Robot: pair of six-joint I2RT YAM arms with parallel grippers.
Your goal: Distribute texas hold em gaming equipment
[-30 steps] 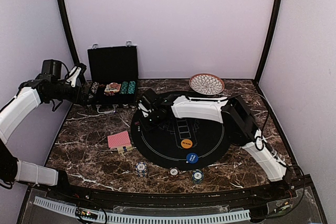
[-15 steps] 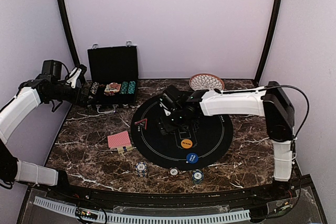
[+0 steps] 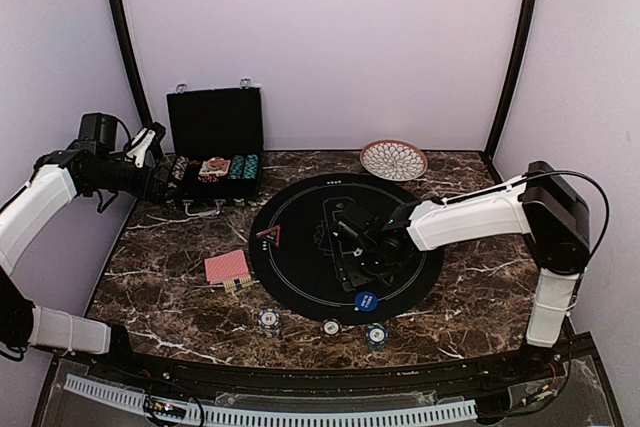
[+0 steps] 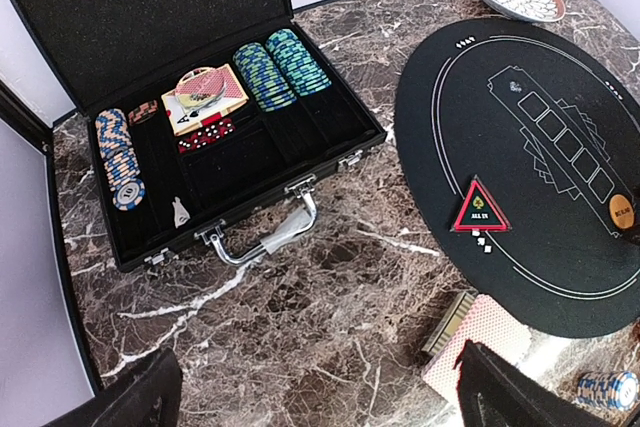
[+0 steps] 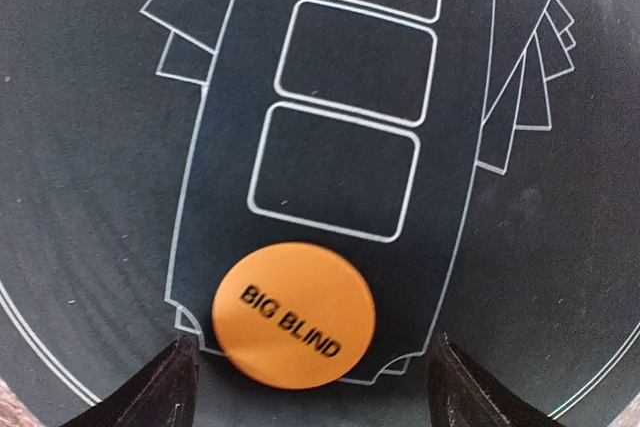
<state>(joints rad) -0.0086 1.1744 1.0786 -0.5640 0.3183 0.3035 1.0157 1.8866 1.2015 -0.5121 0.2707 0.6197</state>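
The right gripper (image 5: 315, 385), 2 fingers wide apart, straddles the round orange marker button (image 5: 294, 313) (on the round black mat (image 5: 80, 197)). The left gripper (image 4: 322, 399) gapes empty.

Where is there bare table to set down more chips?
Bare marble left of the red cards, out to the left edge, and right of the black mat, under the right arm. The mat's far half is bare too. Crowded: front edge, with three chip stacks and the blue button.
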